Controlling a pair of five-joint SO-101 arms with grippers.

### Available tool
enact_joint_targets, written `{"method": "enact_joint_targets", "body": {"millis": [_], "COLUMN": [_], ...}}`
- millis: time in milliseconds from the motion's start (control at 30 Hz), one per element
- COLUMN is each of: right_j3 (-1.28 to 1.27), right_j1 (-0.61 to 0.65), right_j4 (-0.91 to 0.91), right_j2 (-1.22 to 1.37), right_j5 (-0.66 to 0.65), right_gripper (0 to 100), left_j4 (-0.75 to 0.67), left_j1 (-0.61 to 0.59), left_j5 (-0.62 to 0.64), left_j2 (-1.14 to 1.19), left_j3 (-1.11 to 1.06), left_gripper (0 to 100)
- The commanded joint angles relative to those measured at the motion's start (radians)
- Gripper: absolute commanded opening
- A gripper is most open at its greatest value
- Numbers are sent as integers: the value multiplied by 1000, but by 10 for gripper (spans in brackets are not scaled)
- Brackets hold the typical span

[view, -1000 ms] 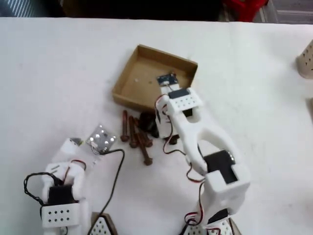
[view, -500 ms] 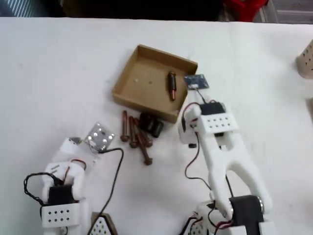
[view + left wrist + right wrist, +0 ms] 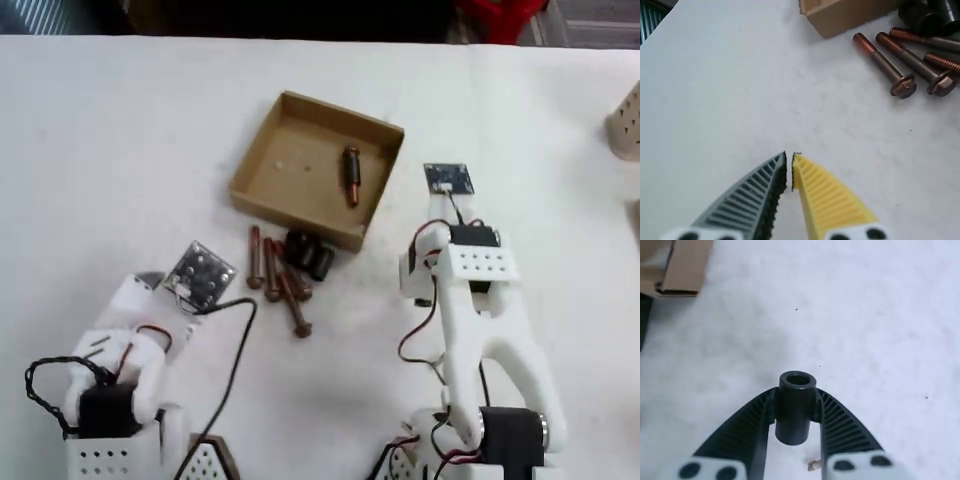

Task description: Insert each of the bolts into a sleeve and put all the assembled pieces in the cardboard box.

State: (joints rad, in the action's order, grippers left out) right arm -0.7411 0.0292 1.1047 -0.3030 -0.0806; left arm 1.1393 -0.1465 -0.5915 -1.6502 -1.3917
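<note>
My right end effector [image 3: 796,392] pinches a sleeve [image 3: 795,415] beside the box [image 3: 295,213], left end effector [image 3: 790,165] pressed together, empty; next, I judge, a bolt [image 3: 254,258] near the box goes into it.

The picture's edge cuts off the cardboard box [image 3: 850,17] and black sleeves [image 3: 927,17].

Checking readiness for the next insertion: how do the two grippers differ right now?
The left gripper is shut on nothing; the right gripper is shut on a black sleeve. The left gripper's fingers are one grey, one yellow; the right gripper's are both black. Both hang over the white table.
</note>
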Motion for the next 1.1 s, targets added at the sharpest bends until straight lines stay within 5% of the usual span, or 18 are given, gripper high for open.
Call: {"method": "enact_joint_targets", "body": {"millis": [0,300,500,867,1067], "right_j3": [5,5,5,5,5], "right_j1": [-12,-13,-13,-13,-13], "right_j4": [-7,-12,-12,-12,-13], "right_j2": [-42,-41,-41,-41,-41], "right_j5": [-12,-12,-12,-12,-12], "right_gripper": [17,17,17,17,17], "left_j4": [2,2,-38,-279,-331], "left_j1": [13,30,163,222,226], "left_j5": [28,236,330,793,812], "left_j2": [36,512,820,1264,1460], "left_j3": [83,430,559,700,833], "left_gripper": [57,57,58,105,180]}}
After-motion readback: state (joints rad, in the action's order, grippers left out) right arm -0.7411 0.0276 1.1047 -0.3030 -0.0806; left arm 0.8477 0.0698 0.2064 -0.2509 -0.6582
